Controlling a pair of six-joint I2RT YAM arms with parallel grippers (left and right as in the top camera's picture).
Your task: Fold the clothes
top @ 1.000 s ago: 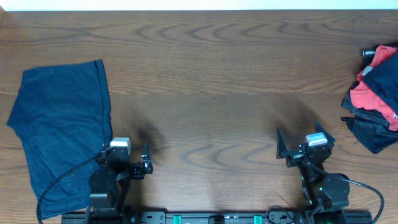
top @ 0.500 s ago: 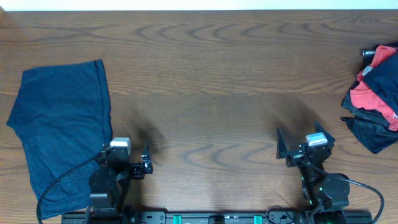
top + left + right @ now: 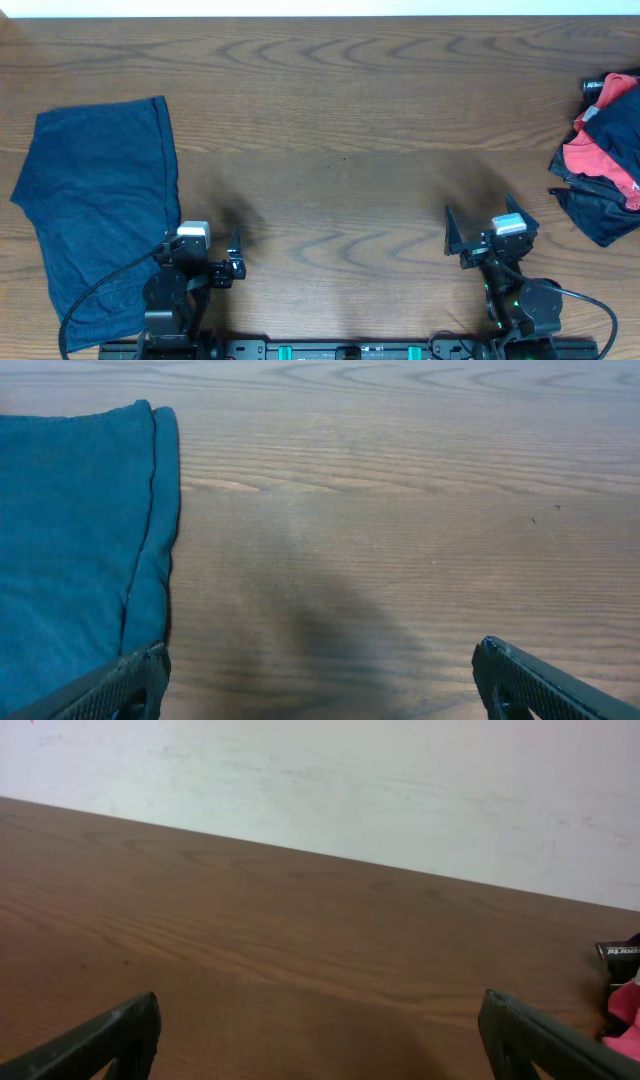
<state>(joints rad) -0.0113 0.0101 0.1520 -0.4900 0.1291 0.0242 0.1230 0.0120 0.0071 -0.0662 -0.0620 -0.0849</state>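
One of the clothes, a dark navy garment (image 3: 98, 205), lies flat and wrinkled at the table's left side; its hemmed right edge also shows in the left wrist view (image 3: 70, 540). A heap of more clothes (image 3: 600, 160), dark and red, sits at the far right edge, and a sliver of that heap (image 3: 625, 1005) shows in the right wrist view. My left gripper (image 3: 202, 240) (image 3: 320, 655) hovers open beside the navy garment's lower right edge, holding nothing. My right gripper (image 3: 480, 218) (image 3: 320, 1005) stands open over bare wood, well left of the heap.
The brown wooden table (image 3: 340, 130) stretches between the two garments. A white wall (image 3: 350, 780) rises behind the table's far edge. Both arm bases stand along the table's near edge.
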